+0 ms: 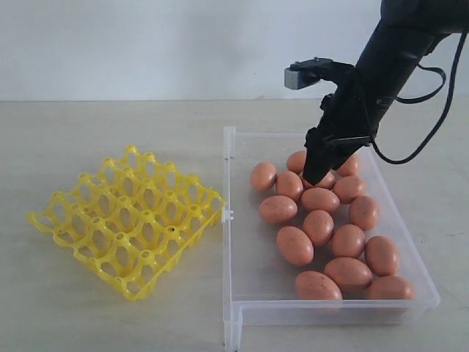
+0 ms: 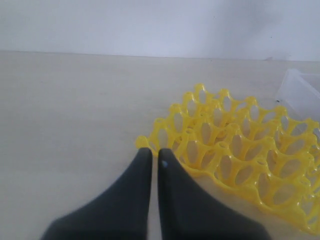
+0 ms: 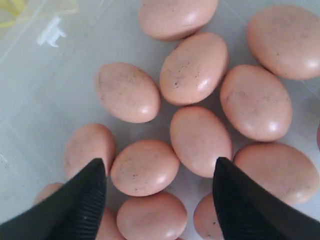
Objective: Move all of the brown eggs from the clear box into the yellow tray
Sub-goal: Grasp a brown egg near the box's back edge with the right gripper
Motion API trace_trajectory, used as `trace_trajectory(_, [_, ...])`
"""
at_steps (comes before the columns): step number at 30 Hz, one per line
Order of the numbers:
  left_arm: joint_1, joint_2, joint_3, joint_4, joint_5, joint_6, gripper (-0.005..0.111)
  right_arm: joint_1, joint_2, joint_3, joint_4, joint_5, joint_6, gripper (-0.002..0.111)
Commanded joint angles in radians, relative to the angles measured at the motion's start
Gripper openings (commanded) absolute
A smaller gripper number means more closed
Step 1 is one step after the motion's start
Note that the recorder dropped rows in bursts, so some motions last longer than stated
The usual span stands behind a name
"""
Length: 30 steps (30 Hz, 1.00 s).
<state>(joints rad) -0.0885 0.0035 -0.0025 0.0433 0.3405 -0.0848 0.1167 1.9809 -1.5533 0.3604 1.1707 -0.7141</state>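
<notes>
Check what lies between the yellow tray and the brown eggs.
In the exterior view, only the clear box's side wall and a bare strip of its floor separate the yellow tray from the brown eggs.

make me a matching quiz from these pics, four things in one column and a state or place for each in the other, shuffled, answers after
Column 1
1. yellow tray
2. brown eggs
3. left gripper
4. right gripper

Column 2
a. partly open, just above eggs
b. lying in the clear box
c. shut, up in the air
d. empty, no egg in any cup

Pairs: 1-d, 2-b, 3-c, 4-a
</notes>
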Motion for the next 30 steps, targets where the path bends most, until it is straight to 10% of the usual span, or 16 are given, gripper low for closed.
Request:
trace_trajectory(1, [-0.004,-0.003,0.003,-0.003,-0.002,-0.001,0.004,-0.002,0.03,-0.005,-0.008,-0.006,-0.108,0.055])
trace_trajectory(22, [-0.004,-0.003,0.003,-0.003,-0.002,-0.001,0.004,-0.002,0.171,-0.005,-0.008,-0.092,-0.158,0.054])
trace_trajectory(30, [-0.004,-0.003,0.003,-0.003,-0.002,-0.001,0.004,-0.002,0.177,-0.005,0.006,-0.102,-0.158,-0.001])
